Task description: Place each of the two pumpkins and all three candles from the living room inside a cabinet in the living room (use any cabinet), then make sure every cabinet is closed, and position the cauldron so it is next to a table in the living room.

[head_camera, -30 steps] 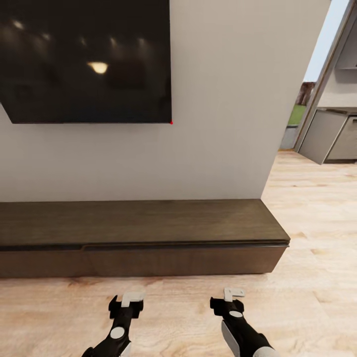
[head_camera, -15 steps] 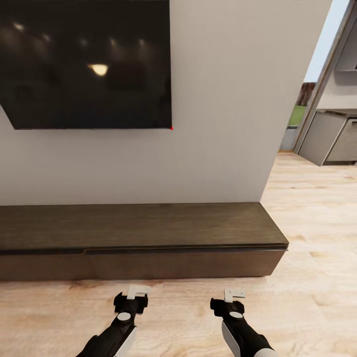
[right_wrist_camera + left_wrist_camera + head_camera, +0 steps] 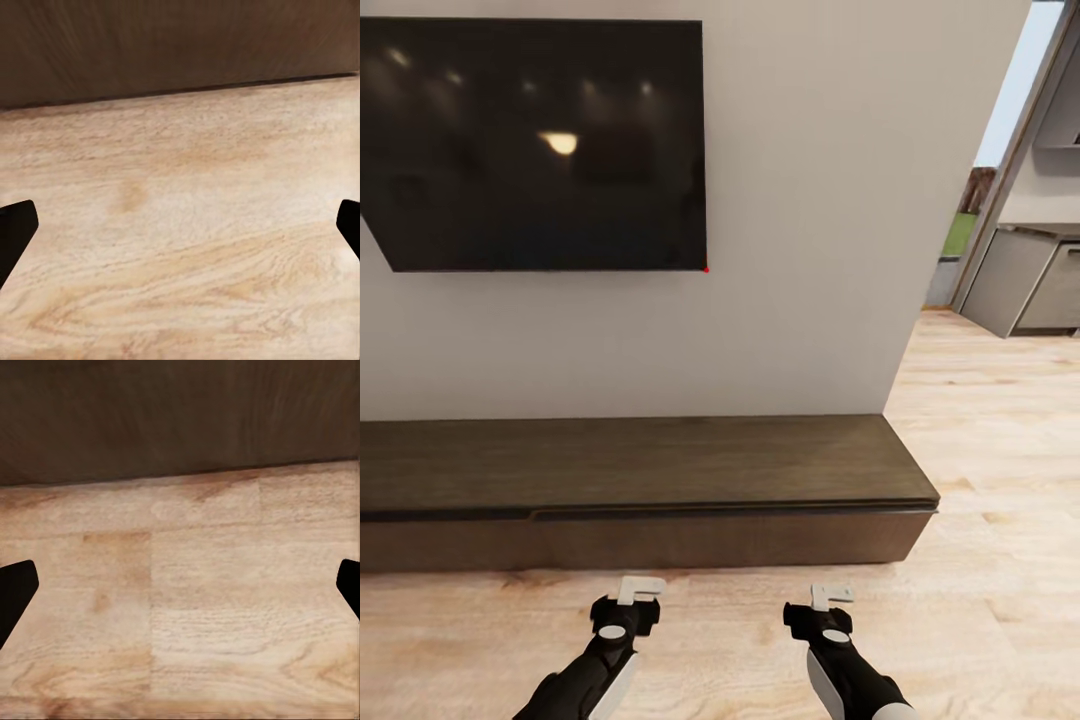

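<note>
Head view has slid downward in frame over the last 1 s: TV (image 3: 535, 145) bottom edge and the low cabinet (image 3: 640, 465) both sit lower now, so the camera tilted or rose; the furniture itself has not moved. Left gripper (image 3: 641, 588) has shifted slightly right and its arm turned inward since 1 s ago; right gripper (image 3: 831, 594) looks unchanged.

Meaning for the task: robot is parked facing the cabinet's front edge, near its right corner. No pumpkins, candles or cauldron appear in these views, so where they are cannot be told. The cabinet top is bare wood. The cabinet front (image 3: 710, 540) looks shut, with a thin dark seam under the top edge. That fits either a cabinet yet to be loaded or one already loaded and closed; the interior is hidden.

Pincers: both hover low over the wood floor (image 3: 980, 560), just short of the cabinet's front edge, touching nothing. In the left wrist view the 2 fingertips (image 3: 15, 596) sit at opposite sides, wide apart, only floor and the cabinet base between them. Same in the right wrist view, fingertips (image 3: 15, 232) spread, nothing gripped. Both carry nothing.
</note>
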Robot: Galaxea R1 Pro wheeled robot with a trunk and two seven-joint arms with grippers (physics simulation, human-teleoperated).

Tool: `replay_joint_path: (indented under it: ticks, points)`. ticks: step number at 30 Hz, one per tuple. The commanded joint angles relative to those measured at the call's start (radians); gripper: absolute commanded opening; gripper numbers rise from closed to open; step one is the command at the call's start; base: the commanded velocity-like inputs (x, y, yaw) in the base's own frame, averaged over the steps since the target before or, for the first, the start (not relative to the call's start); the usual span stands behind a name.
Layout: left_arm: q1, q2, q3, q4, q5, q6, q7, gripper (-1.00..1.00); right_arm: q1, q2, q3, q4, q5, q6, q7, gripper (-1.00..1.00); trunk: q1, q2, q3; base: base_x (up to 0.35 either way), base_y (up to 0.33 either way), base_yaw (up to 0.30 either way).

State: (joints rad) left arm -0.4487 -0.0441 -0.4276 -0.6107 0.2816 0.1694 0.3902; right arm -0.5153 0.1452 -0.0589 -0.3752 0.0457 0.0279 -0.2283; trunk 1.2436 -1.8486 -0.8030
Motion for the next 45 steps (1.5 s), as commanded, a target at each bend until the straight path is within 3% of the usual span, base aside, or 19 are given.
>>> replay_joint_path:
  ticks: [1,7,11,15,21,28,35,45]
  points:
    - [-0.001,0.001,-0.006,-0.002,0.012,0.009,0.009,1.00,-0.001,0.001,-0.006,-0.001,0.005,0.003,0.000,1.00,-0.004,0.007,0.002,0.000,0.000,0.000]
    - [-0.003,0.004,-0.006,-0.002,0.077,0.064,0.009,1.00,0.000,-0.001,-0.005,0.001,0.008,0.009,0.039,1.00,-0.027,0.049,0.021,0.000,0.000,0.000]
    - [-0.004,0.006,-0.006,-0.001,0.092,0.079,0.008,1.00,0.000,-0.005,-0.019,-0.002,0.004,0.058,0.137,1.00,-0.042,0.077,0.034,0.000,0.000,0.000]
    - [-0.004,0.007,-0.005,-0.002,0.097,0.083,0.007,1.00,0.001,-0.009,-0.022,-0.002,0.003,0.092,0.175,1.00,-0.058,0.105,0.046,0.000,0.000,0.000]
    - [-0.003,0.007,-0.004,0.000,0.100,0.095,0.007,1.00,0.003,-0.011,-0.024,0.007,0.003,0.101,0.186,1.00,-0.073,0.133,0.059,0.000,0.000,0.000]
    - [-0.001,0.009,-0.007,-0.002,0.114,0.107,-0.002,1.00,0.014,-0.042,-0.023,0.010,0.002,0.097,0.195,1.00,-0.100,0.182,0.081,0.000,0.000,0.000]
    - [0.000,0.009,-0.009,-0.001,0.116,0.110,-0.006,1.00,0.059,-0.050,-0.023,0.010,0.007,0.091,0.198,1.00,-0.127,0.231,0.103,0.000,0.000,0.000]
    - [-0.001,0.009,-0.009,0.005,0.116,0.110,-0.008,1.00,0.087,-0.075,-0.024,0.011,0.005,0.021,0.196,1.00,-0.165,0.301,0.134,-0.101,0.000,0.000]
